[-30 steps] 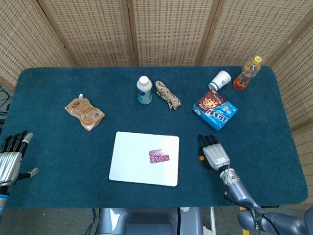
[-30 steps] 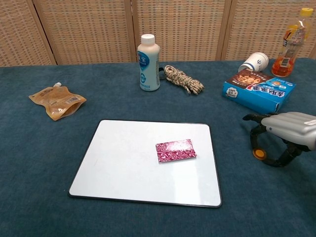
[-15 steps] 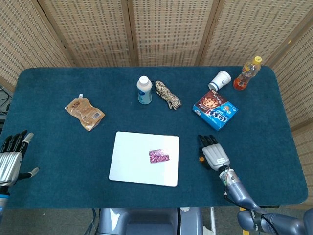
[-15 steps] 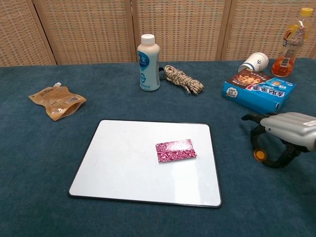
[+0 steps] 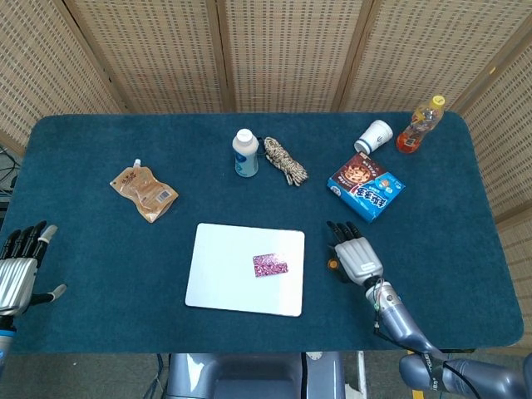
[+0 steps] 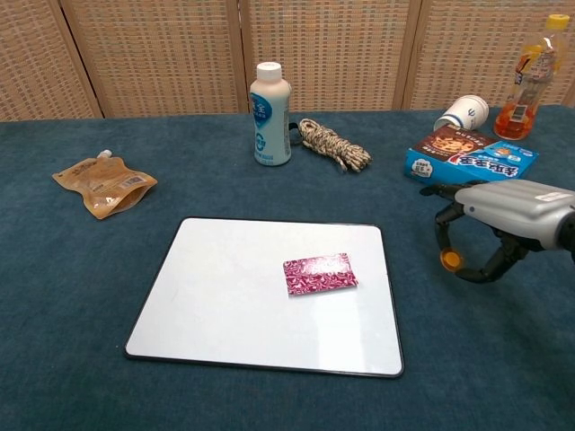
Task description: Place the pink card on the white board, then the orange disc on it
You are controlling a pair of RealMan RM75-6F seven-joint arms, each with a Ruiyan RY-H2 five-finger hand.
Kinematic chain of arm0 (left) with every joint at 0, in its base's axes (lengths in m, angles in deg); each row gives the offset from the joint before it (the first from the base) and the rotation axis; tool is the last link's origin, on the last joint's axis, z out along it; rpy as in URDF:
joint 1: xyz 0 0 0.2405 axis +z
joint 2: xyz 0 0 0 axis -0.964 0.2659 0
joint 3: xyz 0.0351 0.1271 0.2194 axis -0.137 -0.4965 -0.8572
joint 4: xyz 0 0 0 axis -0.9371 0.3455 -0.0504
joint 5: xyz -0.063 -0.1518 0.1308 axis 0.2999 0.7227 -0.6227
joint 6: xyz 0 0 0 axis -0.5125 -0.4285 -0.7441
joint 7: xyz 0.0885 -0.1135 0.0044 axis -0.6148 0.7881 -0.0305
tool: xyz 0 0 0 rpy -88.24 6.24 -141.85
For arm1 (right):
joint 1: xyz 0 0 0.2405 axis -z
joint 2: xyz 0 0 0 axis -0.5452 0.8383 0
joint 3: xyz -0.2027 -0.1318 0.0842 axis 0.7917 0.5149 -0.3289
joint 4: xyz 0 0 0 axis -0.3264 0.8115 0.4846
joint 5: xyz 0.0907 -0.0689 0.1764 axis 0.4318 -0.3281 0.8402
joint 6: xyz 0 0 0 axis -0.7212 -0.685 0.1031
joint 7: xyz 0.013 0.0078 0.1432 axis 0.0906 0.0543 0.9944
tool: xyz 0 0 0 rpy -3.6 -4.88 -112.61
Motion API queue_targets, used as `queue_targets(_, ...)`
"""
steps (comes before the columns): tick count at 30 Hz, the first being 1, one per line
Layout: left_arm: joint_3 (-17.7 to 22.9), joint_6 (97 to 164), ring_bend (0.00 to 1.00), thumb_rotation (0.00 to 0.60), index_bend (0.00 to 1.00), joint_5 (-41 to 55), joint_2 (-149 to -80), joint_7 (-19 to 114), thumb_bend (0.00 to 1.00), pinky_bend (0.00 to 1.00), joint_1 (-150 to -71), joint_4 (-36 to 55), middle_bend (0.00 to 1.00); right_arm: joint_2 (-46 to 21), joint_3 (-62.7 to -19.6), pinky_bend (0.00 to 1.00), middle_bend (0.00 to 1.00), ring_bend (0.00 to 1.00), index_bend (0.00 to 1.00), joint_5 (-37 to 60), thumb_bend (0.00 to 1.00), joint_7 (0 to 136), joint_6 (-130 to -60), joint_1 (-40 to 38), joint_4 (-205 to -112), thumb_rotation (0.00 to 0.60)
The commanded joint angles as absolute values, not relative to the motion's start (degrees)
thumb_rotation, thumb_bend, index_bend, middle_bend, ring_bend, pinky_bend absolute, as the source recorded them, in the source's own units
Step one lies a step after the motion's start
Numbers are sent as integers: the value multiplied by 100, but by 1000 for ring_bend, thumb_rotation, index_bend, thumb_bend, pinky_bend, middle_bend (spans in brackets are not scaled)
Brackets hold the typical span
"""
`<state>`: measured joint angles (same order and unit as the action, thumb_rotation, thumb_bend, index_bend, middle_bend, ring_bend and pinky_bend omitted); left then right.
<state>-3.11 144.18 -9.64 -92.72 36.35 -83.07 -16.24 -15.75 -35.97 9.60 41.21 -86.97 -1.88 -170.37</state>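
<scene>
The white board (image 5: 224, 266) (image 6: 225, 287) lies flat near the table's front middle. On its right half rests the pink patterned card (image 5: 270, 265) (image 6: 320, 273). My right hand (image 5: 356, 256) (image 6: 508, 211) hovers just right of the board and pinches the small orange disc (image 5: 332, 265) (image 6: 448, 259) between thumb and a finger, slightly above the cloth. The disc is right of the board's edge, apart from the card. My left hand (image 5: 18, 270) rests at the table's far left edge, fingers apart and empty, and shows only in the head view.
Across the back stand a white milk bottle (image 5: 244, 153) (image 6: 269, 113), a rope bundle (image 5: 285, 161) (image 6: 334, 145), a blue snack box (image 5: 366, 187) (image 6: 469, 163), a tipped paper cup (image 5: 375, 135) (image 6: 464, 113) and an orange drink bottle (image 5: 420, 125) (image 6: 527, 77). A brown pouch (image 5: 144, 192) (image 6: 104, 185) lies at the left.
My right hand has risen and moved left toward the board, carrying the orange disc with it. The card, board and left hand have stayed put.
</scene>
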Motion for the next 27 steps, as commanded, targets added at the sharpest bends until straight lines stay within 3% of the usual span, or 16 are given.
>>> queue_targets(1, -311, 14415, 0, 600, 0, -961, -9267, 3644, 0, 0, -8308, -1623, 0, -1553, -3741, 0, 0, 0, 518, 1159, 388, 3865, -8654, -333, -17267, 600)
queue_targets(12, -261, 14301, 0, 600, 0, -802, -9270, 3646, 0, 0, -8361, -1584, 0, -2172, -4244, 0, 0, 0, 518, 2385, 387, 2648, -8537, -1149, -17647, 600)
queue_targets(27, -189, 14076, 0, 600, 0, -539, -9233, 3788, 0, 0, -8449, -1505, 0, -3299, -4321, 0, 0, 0, 518, 3539, 388, 1697, -8699, -2016, -16933, 600)
